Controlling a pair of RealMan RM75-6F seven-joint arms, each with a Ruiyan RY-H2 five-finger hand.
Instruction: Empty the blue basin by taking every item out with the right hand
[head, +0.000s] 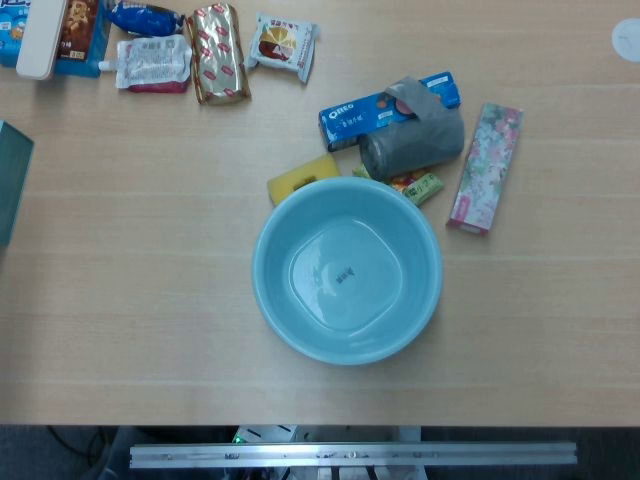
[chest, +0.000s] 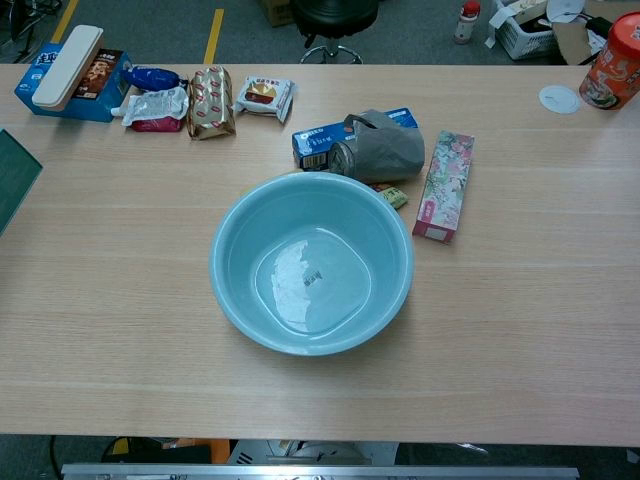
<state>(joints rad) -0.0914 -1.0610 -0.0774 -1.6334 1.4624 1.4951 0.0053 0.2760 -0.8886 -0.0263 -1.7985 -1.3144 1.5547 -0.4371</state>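
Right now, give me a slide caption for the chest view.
Empty light-blue plastic basin on the wooden table, with a grey rolled pouch and flowered pink box lying behind it.

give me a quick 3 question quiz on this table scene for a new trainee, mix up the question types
1. True or false: the blue basin has items left in it.
2. Multiple choice: which thing lies partly on top of the Oreo box? A) yellow sponge B) grey roll C) floral box
3. Fill in: the yellow sponge sits right against the basin's ____ rim, as the head view shows it.

Key:
1. False: it is empty.
2. B: the grey roll overlaps the Oreo box; the floral box lies apart to the right.
3. Upper left.
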